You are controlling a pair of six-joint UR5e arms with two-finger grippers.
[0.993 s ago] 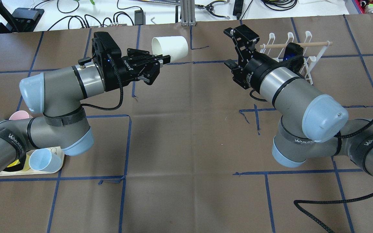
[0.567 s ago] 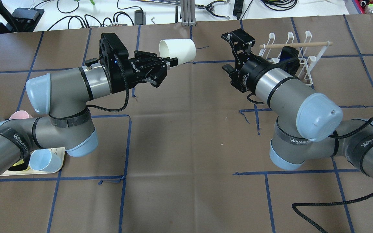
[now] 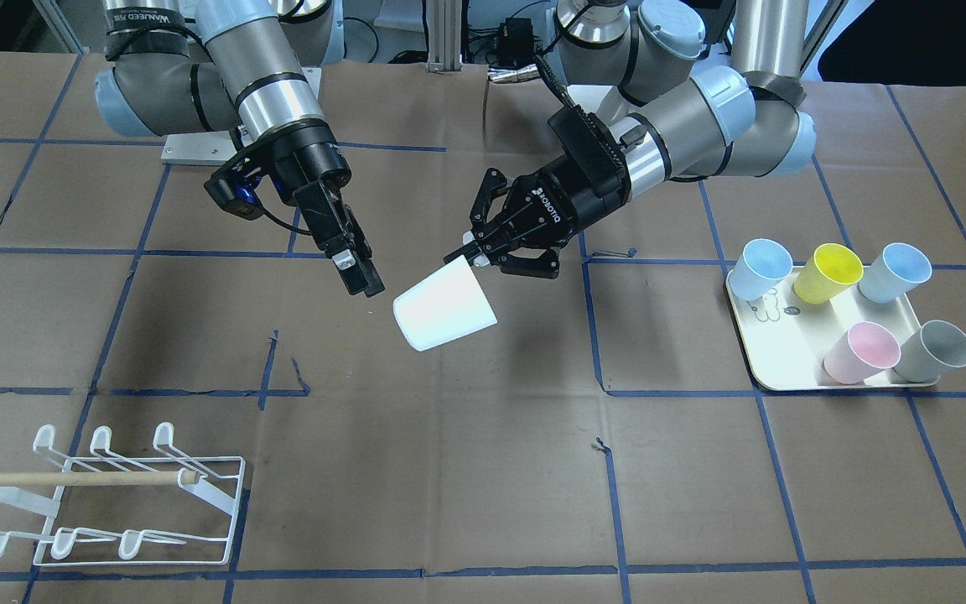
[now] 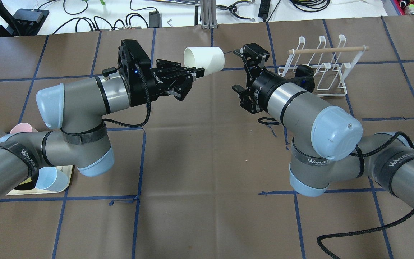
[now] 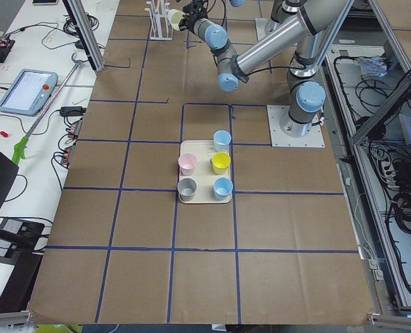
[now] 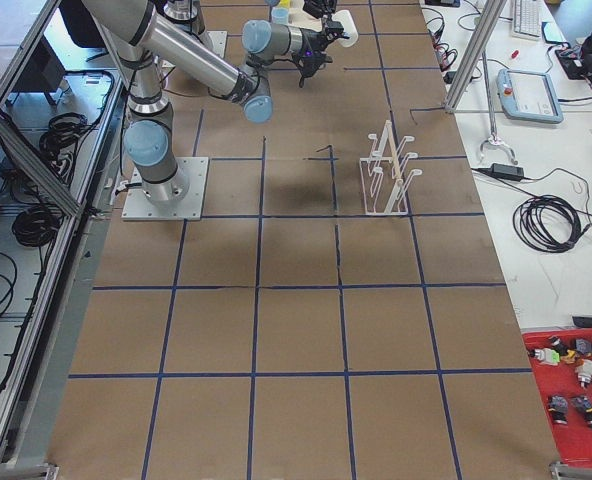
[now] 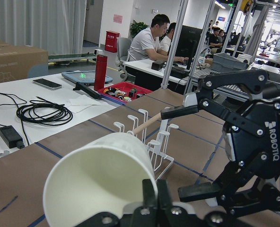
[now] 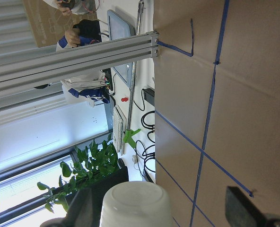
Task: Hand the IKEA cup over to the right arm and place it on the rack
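Left pincer [image 4: 197,71] pinches cup [image 4: 207,60] by rim.

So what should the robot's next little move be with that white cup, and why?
Probably the right gripper should ease forward so its open fingers straddle the base of the white cup. The left gripper holds the cup by its rim in the air, base pointing at the right gripper, which is near but not yet around it.
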